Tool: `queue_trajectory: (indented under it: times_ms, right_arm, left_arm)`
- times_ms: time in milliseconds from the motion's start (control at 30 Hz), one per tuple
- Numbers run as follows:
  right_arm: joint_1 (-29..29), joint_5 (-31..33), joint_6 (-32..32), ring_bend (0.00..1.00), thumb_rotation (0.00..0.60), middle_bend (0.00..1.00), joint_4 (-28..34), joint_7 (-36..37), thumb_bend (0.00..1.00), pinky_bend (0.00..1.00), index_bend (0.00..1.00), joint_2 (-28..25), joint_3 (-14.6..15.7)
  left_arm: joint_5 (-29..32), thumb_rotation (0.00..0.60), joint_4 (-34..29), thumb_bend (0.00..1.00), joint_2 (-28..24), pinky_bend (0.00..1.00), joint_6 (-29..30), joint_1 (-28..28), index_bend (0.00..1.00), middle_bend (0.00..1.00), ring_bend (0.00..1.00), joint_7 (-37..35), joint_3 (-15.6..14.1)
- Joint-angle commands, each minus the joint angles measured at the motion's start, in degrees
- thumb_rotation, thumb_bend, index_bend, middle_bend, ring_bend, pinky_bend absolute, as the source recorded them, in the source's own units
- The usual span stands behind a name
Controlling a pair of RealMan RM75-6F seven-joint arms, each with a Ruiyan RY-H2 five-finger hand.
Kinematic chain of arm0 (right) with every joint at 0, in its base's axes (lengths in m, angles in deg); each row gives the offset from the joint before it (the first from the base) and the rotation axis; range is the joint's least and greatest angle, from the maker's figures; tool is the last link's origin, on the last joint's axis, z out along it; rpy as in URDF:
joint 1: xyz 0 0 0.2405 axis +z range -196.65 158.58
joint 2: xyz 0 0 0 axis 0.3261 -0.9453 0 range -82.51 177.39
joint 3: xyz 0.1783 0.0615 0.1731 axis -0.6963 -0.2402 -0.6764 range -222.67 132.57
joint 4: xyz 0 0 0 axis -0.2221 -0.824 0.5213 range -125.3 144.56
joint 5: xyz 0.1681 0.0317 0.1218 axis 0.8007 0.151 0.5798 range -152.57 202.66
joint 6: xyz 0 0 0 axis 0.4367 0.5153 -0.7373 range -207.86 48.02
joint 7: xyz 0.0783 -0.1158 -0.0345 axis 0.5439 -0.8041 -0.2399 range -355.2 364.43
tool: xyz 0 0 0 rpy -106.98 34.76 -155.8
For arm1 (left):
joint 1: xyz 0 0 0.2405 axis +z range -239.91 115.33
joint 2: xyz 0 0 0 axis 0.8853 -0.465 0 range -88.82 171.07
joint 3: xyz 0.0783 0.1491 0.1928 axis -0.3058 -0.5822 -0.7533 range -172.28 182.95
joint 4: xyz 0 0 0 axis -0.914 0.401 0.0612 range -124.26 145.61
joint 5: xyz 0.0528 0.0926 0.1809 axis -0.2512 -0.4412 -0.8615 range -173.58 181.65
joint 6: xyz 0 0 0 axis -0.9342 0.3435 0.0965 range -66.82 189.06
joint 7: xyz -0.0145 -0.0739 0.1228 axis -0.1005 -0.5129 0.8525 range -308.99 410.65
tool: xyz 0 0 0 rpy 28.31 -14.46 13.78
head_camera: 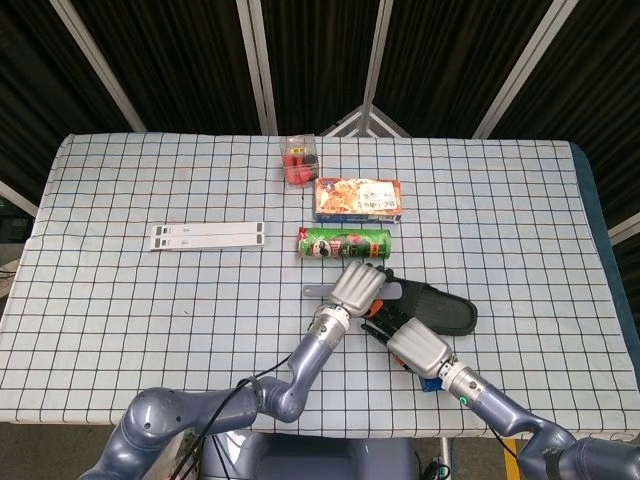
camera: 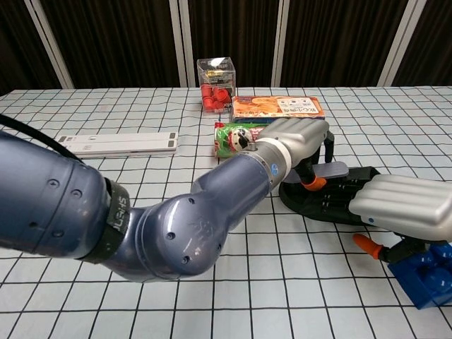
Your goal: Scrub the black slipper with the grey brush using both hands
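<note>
Slipper (head_camera: 445, 310) (camera: 332, 198): black, lies on the table (head_camera: 120, 330) (camera: 70, 282) about midway front to back, right of centre, just below the green can (head_camera: 343, 243) (camera: 229, 138). Toe end points left in head view.

Brush (head_camera: 320, 291) (camera: 330, 169): grey, handle end sticks out left of the L hand in head view; in chest view its grey end shows over the slipper's near end. Whether bristles touch the slipper: can't tell.

L hand (head_camera: 358, 288) (camera: 296, 134): over the slipper's left end, fingers curled down around the brush, holding it.

R hand (head_camera: 418, 345) (camera: 402, 205): lies palm-down on the slipper's front side, fingers (camera: 332, 198) laid flat and together on it, pressing rather than wrapping; thumb visible in chest view, apart from the fingers.

Blue block (head_camera: 430, 383) (camera: 424, 272) just beside the R wrist, at table edge.

Further back: snack box (head_camera: 358, 199) (camera: 277, 107) above the can, clear box w/ red bits (head_camera: 299, 158) (camera: 217, 82) beyond that. White strip (head_camera: 208, 236) (camera: 116, 144) well apart to the left.
</note>
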Motion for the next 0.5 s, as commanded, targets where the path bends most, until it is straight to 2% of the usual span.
queue_trajectory:
  times_ms: [33, 267, 500]
  right_arm:
    - [0.06, -0.11, 0.03, 0.07, 0.6, 0.12, 0.04, 0.07, 0.74, 0.13, 0.0, -0.03, 0.06]
    - [0.09, 0.25, -0.2, 0.07, 0.6, 0.12, -0.25, 0.24, 0.74, 0.13, 0.0, -0.13, 0.11]
    - [-0.03, 0.58, -0.04, 0.07, 0.6, 0.12, -0.59, 0.81, 0.74, 0.13, 0.0, -0.76, 0.17]
  left_arm:
    - [5.1, 0.6, -6.25, 0.65, -3.36, 0.54, 0.95, 1.45, 0.51, 0.64, 0.52, 6.62, 0.14]
    - [4.72, 0.6, -5.37, 0.65, -2.36, 0.54, -0.15, 0.18, 0.51, 0.64, 0.52, 5.65, 0.46]
    - [-3.75, 0.6, 2.28, 0.65, 1.76, 0.54, -0.75, -1.17, 0.51, 0.64, 0.52, -5.17, 0.35]
